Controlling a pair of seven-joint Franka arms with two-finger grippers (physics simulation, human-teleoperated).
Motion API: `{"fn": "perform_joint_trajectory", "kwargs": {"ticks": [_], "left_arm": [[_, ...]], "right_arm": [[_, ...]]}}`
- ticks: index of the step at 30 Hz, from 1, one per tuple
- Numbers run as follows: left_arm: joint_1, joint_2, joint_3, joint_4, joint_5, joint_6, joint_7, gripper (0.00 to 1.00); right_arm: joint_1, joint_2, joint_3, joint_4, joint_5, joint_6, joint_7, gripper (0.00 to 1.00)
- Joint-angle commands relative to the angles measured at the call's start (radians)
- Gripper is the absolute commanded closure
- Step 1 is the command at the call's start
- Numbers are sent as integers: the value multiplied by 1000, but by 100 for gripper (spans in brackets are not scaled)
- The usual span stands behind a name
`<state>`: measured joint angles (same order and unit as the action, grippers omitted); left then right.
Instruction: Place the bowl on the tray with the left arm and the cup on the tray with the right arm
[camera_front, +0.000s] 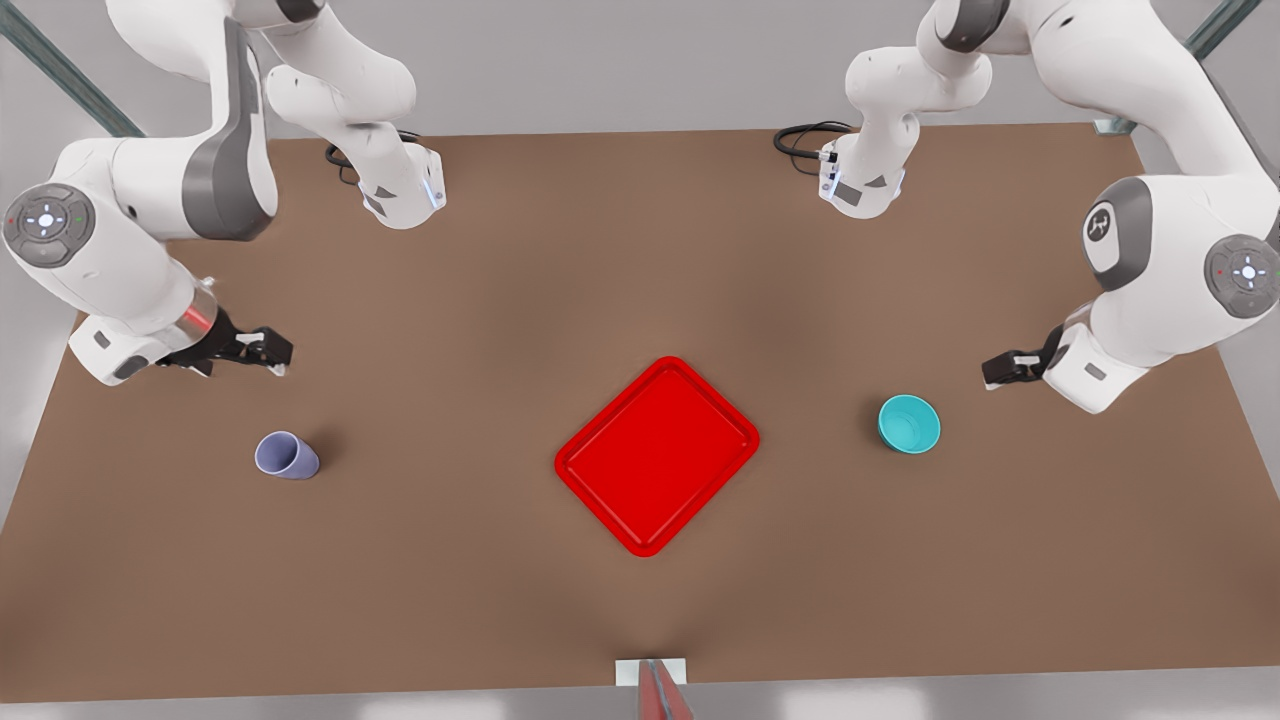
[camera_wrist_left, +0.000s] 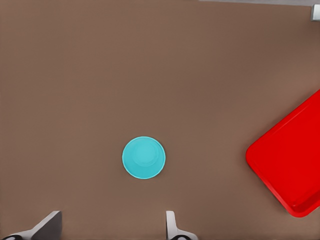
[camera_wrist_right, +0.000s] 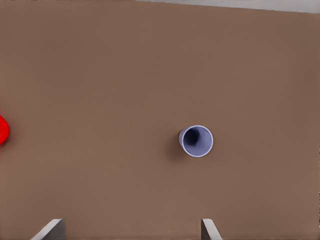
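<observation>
The teal bowl (camera_front: 909, 424) (camera_wrist_left: 143, 157) stands upright on the brown table at the front view's right. My left gripper (camera_front: 995, 372) (camera_wrist_left: 110, 226) hovers open above the table, a little behind and to the right of the bowl. Over at the front view's left, the lavender cup (camera_front: 286, 456) (camera_wrist_right: 196, 140) stands upright. Behind it my right gripper (camera_front: 272, 352) (camera_wrist_right: 131, 229) hangs open, holding nothing. The red tray (camera_front: 657, 454) (camera_wrist_left: 291, 161) lies turned at an angle in the middle, between cup and bowl, with nothing on it; a sliver of the tray (camera_wrist_right: 2, 129) also appears in the right wrist view.
Both arm bases (camera_front: 405, 190) (camera_front: 862, 180) stand at the table's back edge, with black cables beside them. A small white and red fixture (camera_front: 652, 680) sits at the middle of the front edge. Bare brown tabletop surrounds the tray.
</observation>
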<state>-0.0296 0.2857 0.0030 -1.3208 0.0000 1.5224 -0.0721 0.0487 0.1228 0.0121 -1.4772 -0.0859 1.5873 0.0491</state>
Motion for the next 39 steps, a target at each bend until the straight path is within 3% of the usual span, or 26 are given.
{"fn": "perform_joint_trajectory", "kwargs": {"ticks": [1, 8, 15, 21, 28, 32, 35, 39], "left_arm": [[4, 0, 0, 0, 26, -1, 0, 0], [116, -19, 12, -14, 20, -22, 140, 0], [-118, 75, 12, -17, 23, 39, 37, 0], [-148, 210, 11, 49, 23, 127, -11, 0], [-118, 225, 8, -87, 52, 199, -5, 0], [-133, 102, 6, -267, 49, 219, -8, 0], [-142, 102, 5, -301, 54, 246, -9, 0], [-135, 118, 6, -403, 78, 430, -8, 0]], "right_arm": [[10, 1, 0, 0, 2, 0, 0, 0], [13, 3, 0, 0, 5, 0, 0, 0], [17, 9, 0, 0, 5, 0, 0, 0], [19, 11, 0, -1, 5, 0, 0, 0], [20, 14, 0, -2, 5, 0, 0, 0], [20, 14, 0, -3, 5, -1, 0, 0], [20, 14, 0, -3, 5, -1, 0, 0], [20, 14, 0, -3, 5, -1, 0, 0]]}}
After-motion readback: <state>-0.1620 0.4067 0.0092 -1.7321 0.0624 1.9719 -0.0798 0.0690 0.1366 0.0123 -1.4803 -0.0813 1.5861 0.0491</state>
